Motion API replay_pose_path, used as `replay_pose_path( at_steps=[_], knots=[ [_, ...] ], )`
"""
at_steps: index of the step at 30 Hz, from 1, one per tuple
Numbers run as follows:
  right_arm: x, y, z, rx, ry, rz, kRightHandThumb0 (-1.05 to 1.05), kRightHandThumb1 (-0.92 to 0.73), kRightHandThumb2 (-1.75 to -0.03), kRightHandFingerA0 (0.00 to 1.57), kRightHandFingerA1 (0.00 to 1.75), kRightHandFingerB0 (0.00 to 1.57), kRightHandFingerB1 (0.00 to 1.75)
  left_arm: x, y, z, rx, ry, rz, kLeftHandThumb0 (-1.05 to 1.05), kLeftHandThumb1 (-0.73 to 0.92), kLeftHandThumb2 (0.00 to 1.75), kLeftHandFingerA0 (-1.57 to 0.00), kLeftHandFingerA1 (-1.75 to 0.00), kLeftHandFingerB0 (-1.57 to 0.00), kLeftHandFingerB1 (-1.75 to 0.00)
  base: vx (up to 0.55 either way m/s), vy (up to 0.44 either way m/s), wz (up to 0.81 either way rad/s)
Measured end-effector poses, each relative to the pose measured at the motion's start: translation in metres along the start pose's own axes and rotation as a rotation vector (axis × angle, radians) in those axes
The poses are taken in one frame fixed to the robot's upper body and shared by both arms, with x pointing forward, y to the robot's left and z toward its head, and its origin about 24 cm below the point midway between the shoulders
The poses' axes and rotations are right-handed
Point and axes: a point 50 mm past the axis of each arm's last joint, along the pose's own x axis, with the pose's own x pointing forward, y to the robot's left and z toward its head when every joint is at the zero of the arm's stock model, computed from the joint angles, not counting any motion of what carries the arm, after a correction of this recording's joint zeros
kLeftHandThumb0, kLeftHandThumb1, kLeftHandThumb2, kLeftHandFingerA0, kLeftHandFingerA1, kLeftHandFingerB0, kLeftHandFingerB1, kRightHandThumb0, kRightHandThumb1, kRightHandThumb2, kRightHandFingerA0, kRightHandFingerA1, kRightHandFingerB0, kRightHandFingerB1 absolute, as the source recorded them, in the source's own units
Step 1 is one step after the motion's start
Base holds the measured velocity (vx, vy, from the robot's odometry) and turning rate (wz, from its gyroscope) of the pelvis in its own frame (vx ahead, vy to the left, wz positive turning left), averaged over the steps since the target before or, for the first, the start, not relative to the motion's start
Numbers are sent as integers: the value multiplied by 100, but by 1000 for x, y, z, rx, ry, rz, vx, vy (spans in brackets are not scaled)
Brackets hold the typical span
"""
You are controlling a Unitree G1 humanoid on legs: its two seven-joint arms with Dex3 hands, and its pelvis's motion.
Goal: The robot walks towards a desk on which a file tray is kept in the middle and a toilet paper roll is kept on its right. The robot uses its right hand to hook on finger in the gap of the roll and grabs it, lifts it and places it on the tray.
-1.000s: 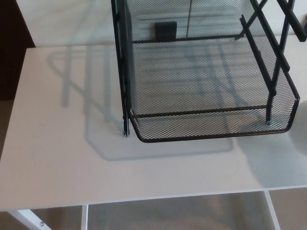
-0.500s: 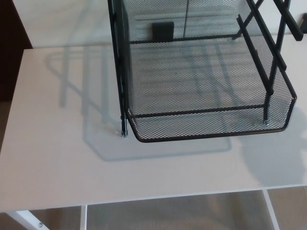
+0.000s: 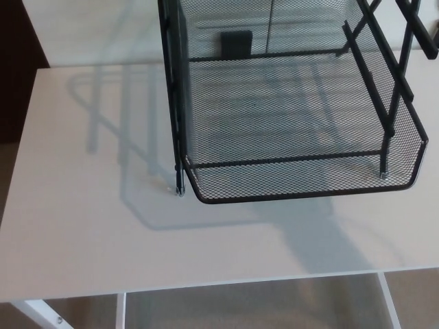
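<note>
one black mesh file tray (image 3: 302, 185) stands on the white surface (image 3: 82, 233), its rounded front lip toward the camera and its bottom basket holding nothing. dark shadows fall across the surface left of the tray and below it. neither robot hand is in view, and the toilet paper roll cannot be seen.
</note>
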Motion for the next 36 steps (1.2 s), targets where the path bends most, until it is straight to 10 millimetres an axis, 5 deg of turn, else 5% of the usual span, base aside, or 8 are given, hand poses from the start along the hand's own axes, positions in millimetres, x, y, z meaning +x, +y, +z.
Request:
replay_pose_path(
  at_steps=[6,7,11,22,31,34,35,36],
  knots=[
    [28,19,31,146,-94,62,-20,-61,-72,96,128,95,73,0,-1,2,6,-7,-2,-62,92,68,-24,-54,-26,-45,0,0,0],
    [30,23,35,159,-105,81,-17,-56,-86,98,134,98,84,0,-1,2,7,-7,-2,-62,92,67,-27,-56,-27,-46,0,0,0],
    [39,38,49,209,-142,172,-15,-54,-90,99,123,99,87,1,-2,2,6,-7,-5,-61,92,67,-26,-54,-26,-45,0,0,0],
    [46,83,74,220,-224,481,-16,-61,-85,93,154,96,89,2,-6,2,4,-8,-14,-61,92,68,-27,-55,-26,-46,0,0,0],
    [48,105,84,192,-260,670,-15,-60,-90,95,147,99,85,1,-6,1,0,-7,-12,-61,92,70,-26,-55,-26,-47,0,0,0],
    [49,105,87,188,-278,687,-27,-66,-64,83,159,69,49,1,-5,-1,-2,0,-12,-62,92,67,-25,-56,-25,-46,0,0,0],
    [49,105,88,185,-282,693,-29,-66,-60,85,114,50,37,1,-5,-1,-5,1,-11,-62,92,68,-22,-54,-24,-45,0,0,0],
    [49,105,89,182,-287,701,-29,-66,-60,85,114,50,37,1,-5,-1,-4,1,-10,-62,92,68,-22,-54,-24,-45,0,0,0]
  ],
)
